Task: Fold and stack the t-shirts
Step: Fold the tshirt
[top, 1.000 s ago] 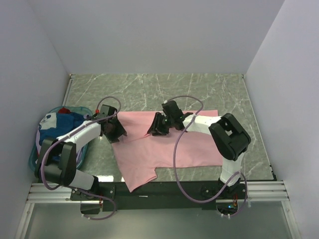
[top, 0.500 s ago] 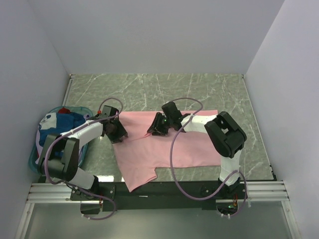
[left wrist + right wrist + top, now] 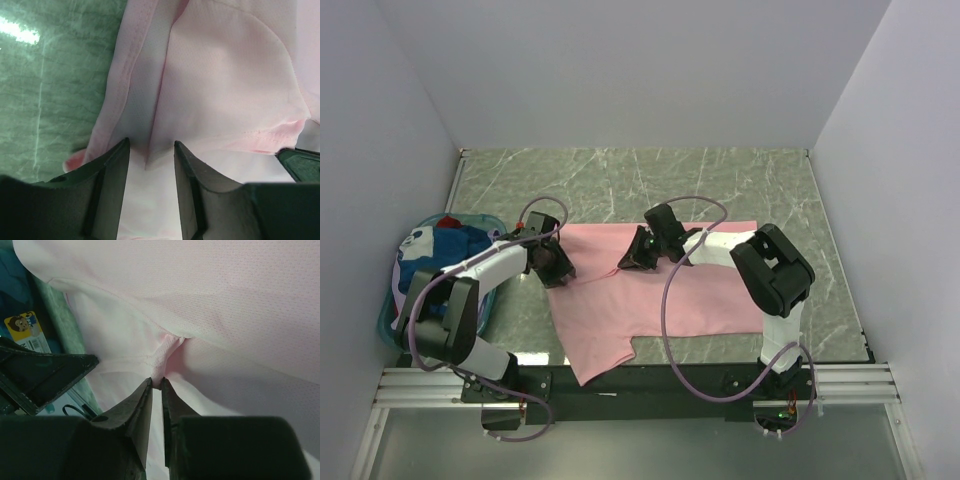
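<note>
At the near edge a ribbed metal rail point(image 3: 640, 375) carries both arm bases. Just beyond it the pink shirt point(image 3: 660, 290) lies spread on the table point(image 3: 720, 180), a hard top of grey-green stone pattern with pale veins. The shirt is thin, matte cloth with a fine dotted knit that shows in the wrist views. Its right half lies flat and roughly rectangular, and one rounded corner hangs toward the rail at front left.

The left gripper point(image 3: 554, 264) sits on the shirt's left border. In its wrist view its black, wedge-shaped fingers point(image 3: 112, 165) stand a narrow way apart, straddling a soft upright crease. They do not look closed on the cloth. A stitched hem curves past on either side.

The right gripper point(image 3: 632, 258) is near the shirt's middle, toward the far edge. Its jaws are almost together and pinch a small puckered ridge of the pink cloth at their tips point(image 3: 156, 382), with folds fanning out from the pinch.

To the left, off the shirt, a teal plastic basket point(image 3: 388, 312) holds the bunched shirts point(image 3: 440, 245), a crumpled heap of blue, white and red.
</note>
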You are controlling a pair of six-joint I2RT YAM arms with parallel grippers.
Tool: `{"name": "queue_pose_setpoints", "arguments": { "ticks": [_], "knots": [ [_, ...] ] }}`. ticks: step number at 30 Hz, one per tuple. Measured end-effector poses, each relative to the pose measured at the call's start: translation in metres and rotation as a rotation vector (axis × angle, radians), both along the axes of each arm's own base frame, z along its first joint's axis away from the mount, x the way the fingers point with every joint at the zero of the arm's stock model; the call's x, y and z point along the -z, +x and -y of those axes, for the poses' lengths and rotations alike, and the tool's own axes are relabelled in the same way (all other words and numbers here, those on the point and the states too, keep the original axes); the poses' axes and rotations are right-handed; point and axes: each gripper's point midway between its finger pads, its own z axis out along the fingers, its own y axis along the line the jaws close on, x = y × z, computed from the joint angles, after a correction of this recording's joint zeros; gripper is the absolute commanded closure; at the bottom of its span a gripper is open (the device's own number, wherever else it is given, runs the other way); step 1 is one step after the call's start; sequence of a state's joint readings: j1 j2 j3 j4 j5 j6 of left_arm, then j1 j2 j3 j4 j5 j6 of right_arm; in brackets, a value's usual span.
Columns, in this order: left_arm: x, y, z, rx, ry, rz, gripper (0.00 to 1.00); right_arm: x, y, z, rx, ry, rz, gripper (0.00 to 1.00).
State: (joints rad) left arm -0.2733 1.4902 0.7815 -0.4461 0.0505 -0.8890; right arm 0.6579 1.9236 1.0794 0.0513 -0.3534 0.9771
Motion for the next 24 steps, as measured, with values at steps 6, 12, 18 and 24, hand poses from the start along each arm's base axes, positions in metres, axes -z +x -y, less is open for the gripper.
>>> {"name": "queue_pose_setpoints", "arguments": {
  "ticks": [6, 12, 18, 24],
  "knots": [
    [-0.0061, -0.0039, 0.0003, 0.005, 0.003, -0.001, 0.54, -0.0005, -0.0011, -0.0007, -0.006, 0.003, -0.001, 0.95],
    [-0.0091, -0.0033, 0.0039, 0.016, 0.001, 0.005, 0.56, -0.0006, -0.0013, -0.0008, -0.007, 0.004, -0.002, 0.99],
    [-0.0075, -0.0049, 0.0064, 0.026, 0.003, -0.001, 0.58, -0.0006, -0.0014, -0.0008, -0.007, 0.004, -0.002, 0.99],
    [0.0001, -0.0086, 0.0073, 0.033, 0.013, -0.029, 0.59, -0.0007, -0.0018, -0.001, -0.009, 0.005, -0.004, 0.99]
  ]
}}
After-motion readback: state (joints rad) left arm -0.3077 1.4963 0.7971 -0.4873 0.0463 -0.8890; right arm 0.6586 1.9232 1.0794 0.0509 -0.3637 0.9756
